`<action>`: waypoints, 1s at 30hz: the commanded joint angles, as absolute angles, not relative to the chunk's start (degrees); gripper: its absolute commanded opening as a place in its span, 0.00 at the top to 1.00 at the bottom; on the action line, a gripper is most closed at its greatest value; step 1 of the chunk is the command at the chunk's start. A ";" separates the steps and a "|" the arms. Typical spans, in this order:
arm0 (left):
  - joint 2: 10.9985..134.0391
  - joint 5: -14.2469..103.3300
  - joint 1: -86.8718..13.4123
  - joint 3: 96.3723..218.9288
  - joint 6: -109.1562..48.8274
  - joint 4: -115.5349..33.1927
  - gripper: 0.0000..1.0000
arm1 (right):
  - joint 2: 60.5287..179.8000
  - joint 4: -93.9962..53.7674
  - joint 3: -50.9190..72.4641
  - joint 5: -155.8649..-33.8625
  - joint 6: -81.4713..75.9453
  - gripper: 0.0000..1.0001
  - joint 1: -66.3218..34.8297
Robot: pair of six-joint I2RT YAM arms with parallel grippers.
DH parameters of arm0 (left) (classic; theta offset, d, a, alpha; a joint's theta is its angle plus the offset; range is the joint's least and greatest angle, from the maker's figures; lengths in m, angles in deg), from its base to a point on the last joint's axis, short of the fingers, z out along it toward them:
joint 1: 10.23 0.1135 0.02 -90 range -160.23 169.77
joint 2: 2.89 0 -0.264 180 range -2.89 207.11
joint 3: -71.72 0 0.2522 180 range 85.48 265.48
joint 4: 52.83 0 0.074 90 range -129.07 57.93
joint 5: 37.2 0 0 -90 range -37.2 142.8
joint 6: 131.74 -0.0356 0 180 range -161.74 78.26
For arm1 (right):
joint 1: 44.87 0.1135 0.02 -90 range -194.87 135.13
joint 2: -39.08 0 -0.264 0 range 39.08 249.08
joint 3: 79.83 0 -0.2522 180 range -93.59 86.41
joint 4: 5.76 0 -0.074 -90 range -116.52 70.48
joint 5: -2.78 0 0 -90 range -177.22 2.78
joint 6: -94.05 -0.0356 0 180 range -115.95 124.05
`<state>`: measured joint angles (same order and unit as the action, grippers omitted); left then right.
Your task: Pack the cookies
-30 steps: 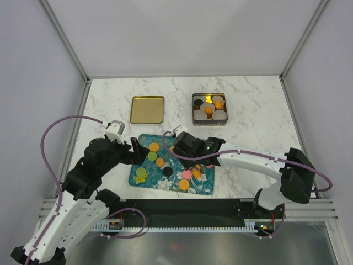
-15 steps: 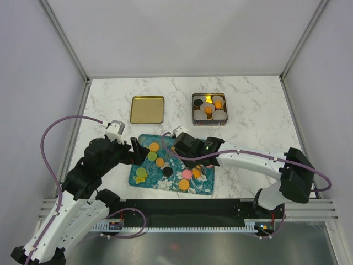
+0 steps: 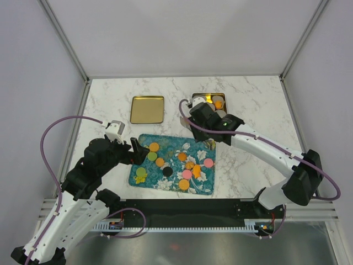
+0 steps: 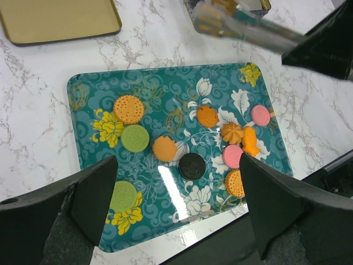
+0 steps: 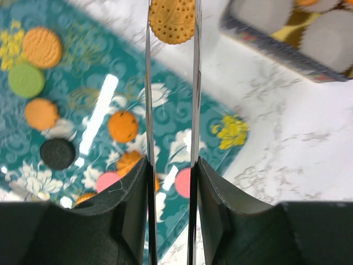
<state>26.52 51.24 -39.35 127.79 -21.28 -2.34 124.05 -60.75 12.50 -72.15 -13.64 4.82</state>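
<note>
Between the teal tray (image 5: 220,110) and the tin (image 5: 265,47), above the marble desk (image 5: 287,127), my right tool (image 5: 171,30) is drawn narrow on an orange biscuit cookie (image 5: 172,16), pinching it rim to rim. It looks light, stiff and crumbly, so I judge a gentle squeeze best. Most of the other cookies (image 4: 128,109) lie loose on the tray. My left tool (image 4: 176,210) hangs wide above them.

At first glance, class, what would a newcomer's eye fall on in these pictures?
First, the teal floral tray, front and centre, dotted with cookies in orange, green, pink and black. Next, the right gripper pinching an orange cookie between its fingers, held near the tin of white paper cups at the back right.
</note>
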 commanded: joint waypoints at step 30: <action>26.56 52.28 -39.94 127.93 -22.15 -3.21 0.00 | 131.98 -53.27 9.42 -78.43 -10.36 0.57 -14.46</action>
<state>26.54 51.26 -39.62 127.79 -21.28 -2.34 131.83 -56.05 9.15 -78.03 -10.84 -14.15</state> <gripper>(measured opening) 0.995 0.434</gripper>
